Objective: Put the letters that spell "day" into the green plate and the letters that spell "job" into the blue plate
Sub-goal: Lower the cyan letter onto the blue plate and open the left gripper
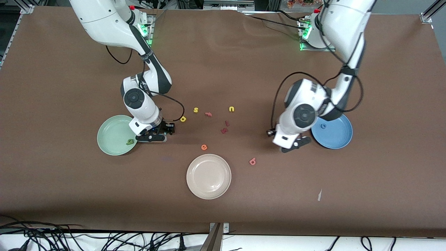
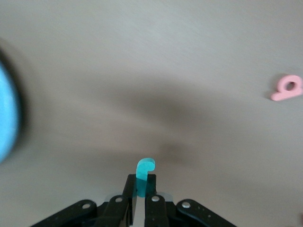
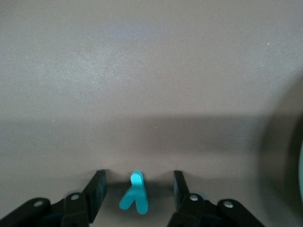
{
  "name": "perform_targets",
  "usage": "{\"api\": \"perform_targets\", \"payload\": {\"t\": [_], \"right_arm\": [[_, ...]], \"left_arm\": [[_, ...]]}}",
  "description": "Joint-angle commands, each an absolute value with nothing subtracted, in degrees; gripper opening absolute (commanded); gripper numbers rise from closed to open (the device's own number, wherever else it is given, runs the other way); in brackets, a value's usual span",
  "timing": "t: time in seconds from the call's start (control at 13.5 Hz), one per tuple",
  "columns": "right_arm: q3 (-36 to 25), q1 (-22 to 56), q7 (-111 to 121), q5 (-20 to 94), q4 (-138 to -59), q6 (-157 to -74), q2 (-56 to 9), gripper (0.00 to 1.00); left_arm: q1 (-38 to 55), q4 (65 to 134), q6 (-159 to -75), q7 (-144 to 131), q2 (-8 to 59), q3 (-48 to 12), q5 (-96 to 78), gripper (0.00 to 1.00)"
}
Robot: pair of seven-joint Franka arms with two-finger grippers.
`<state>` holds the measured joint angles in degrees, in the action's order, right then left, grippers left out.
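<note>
- My left gripper (image 2: 140,191) is clamped on the teal j (image 2: 144,175), raised by the blue plate (image 1: 332,134); its fingertips are cut off.
- My right gripper (image 3: 137,189) stands open around the teal y (image 3: 135,193) beside the green plate (image 1: 111,139), which holds the green a (image 1: 130,141).
- In the front view both teal letters are hidden under the wrists.

Brown desk (image 1: 244,209), plain and matte. Pale mint-green plate (image 1: 109,136) with a dark green a (image 1: 130,141) in it. Medium-blue plate (image 1: 336,134) holding a blue ring-shaped o (image 1: 323,126). Cream-white plate (image 1: 208,176). Yellow d (image 1: 183,119), yellow s (image 1: 195,110), yellow u (image 1: 231,109). Pink f (image 1: 208,114), orange e (image 1: 204,147), pinkish-red b (image 1: 252,161). Two dark red bits (image 1: 225,127) unreadable. Teal j (image 2: 143,176) between black fingers (image 2: 130,196); teal y (image 3: 136,194) between black fingers (image 3: 94,191). White arms with black joints.
</note>
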<state>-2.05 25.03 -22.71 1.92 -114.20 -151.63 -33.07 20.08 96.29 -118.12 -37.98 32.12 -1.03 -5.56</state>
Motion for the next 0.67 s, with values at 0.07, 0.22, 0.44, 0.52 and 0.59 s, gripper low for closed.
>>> {"api": "perform_targets", "payload": {"t": [0.07, 0.22, 0.44, 0.52, 0.59], "right_arm": [[-2.20, 25.40, -23.55, 1.93, -117.16, -154.25, -31.64, 0.45], [-2.20, 25.40, -23.47, 1.93, -117.42, -154.51, -31.64, 0.32], [-2.20, 25.49, -23.20, 1.85, -117.42, -154.42, -31.64, 0.21], [-2.20, 25.40, -22.77, 1.93, -117.33, -154.34, -31.55, 0.21], [-2.37, 25.40, -21.89, 1.85, -117.07, -154.25, -31.29, 0.21]], "left_arm": [[11.98, 106.51, -118.04, -20.52, 24.71, -1.76, -4.22, 0.00], [8.02, 108.54, -118.04, -11.65, 23.91, -1.67, -3.96, 0.00], [2.92, 111.17, -118.04, -1.52, 23.21, -1.67, -0.72, 0.00], [2.29, 111.96, -117.86, 0.59, 23.20, -1.67, 1.47, 0.00], [1.94, 111.97, -117.77, 2.96, 23.73, -1.67, 2.80, 0.44]]}}
